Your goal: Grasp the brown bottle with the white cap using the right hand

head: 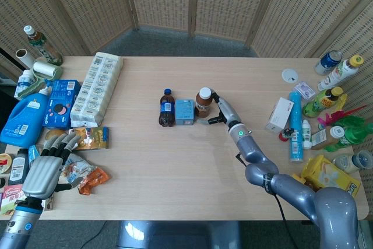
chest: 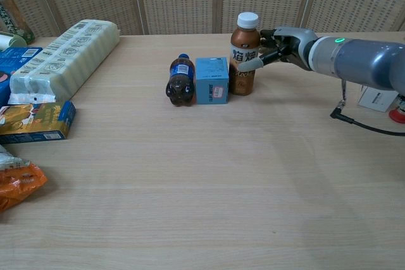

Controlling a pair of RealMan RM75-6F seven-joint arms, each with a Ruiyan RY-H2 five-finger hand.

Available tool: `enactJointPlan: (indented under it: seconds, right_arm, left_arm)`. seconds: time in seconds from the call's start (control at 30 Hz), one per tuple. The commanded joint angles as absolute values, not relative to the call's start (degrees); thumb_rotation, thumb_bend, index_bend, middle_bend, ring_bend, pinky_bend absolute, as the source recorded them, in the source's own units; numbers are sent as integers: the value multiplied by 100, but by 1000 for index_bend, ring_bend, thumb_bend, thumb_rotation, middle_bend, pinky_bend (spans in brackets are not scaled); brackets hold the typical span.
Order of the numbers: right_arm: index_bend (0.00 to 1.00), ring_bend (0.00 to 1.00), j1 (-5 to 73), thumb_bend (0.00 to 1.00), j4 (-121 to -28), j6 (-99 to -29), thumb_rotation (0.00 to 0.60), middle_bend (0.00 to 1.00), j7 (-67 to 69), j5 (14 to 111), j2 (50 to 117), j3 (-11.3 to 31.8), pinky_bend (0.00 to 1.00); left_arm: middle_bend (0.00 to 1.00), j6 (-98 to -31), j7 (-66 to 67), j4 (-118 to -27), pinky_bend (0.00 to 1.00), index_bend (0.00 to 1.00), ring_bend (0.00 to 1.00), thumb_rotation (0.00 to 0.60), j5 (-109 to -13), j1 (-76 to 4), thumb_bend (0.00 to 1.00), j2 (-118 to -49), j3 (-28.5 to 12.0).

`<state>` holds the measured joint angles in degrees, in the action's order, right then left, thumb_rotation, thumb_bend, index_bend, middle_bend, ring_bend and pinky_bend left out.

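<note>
Fingers of the right hand (chest: 273,47) spread wide around the brown bottle with the white cap (chest: 243,54), thumb touching its label, not yet clasping; hand at its right.

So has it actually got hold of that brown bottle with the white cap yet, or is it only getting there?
Nearly there. Done: the right hand has reached the brown bottle, which stands upright beside the blue box. In hand: its fingers lie against the bottle's side, spread rather than wrapped round, so no firm grip shows. Left: closing the fingers round it. The left hand rests open, far off.
</note>
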<state>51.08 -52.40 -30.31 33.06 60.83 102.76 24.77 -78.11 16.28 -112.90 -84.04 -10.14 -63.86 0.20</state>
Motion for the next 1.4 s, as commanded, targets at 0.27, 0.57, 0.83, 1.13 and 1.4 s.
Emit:
enactJointPlan:
  seconds: [0.27, 0.57, 0.83, 1.13, 1.4]
  right_arm:
    - [0, 0, 4505, 62, -6100, -3663, 600, 177, 2811, 5915, 9936, 2195, 0]
    - [0, 0, 4985, 59, -5473, -3287, 600, 0, 3020, 5926, 10144, 2529, 0]
    - [0, 0, 5506, 59, -4510, -2680, 600, 4, 3431, 5976, 10595, 2700, 0]
    - [352, 238, 5729, 70, -3817, -2642, 600, 595, 3850, 6068, 11177, 2807, 159]
    - [741, 631, 5634, 120, -3607, -2945, 600, 987, 4224, 6308, 11326, 2807, 610]
  left_arm:
    - [0, -7641, 1481, -11125, 0, 53, 0, 600, -8399, -1130, 215, -6521, -16]
    - [0, -7751, 1526, -11172, 0, 41, 0, 600, -8405, -1057, 217, -6468, 23]
    - [0, -7881, 1644, -11303, 0, 38, 0, 600, -8363, -952, 212, -6370, 58]
    - [0, -7921, 1671, -11324, 0, 34, 0, 600, -8293, -894, 211, -6338, 68]
    - [0, -7956, 1560, -11264, 0, 25, 0, 600, -8240, -843, 206, -6286, 62]
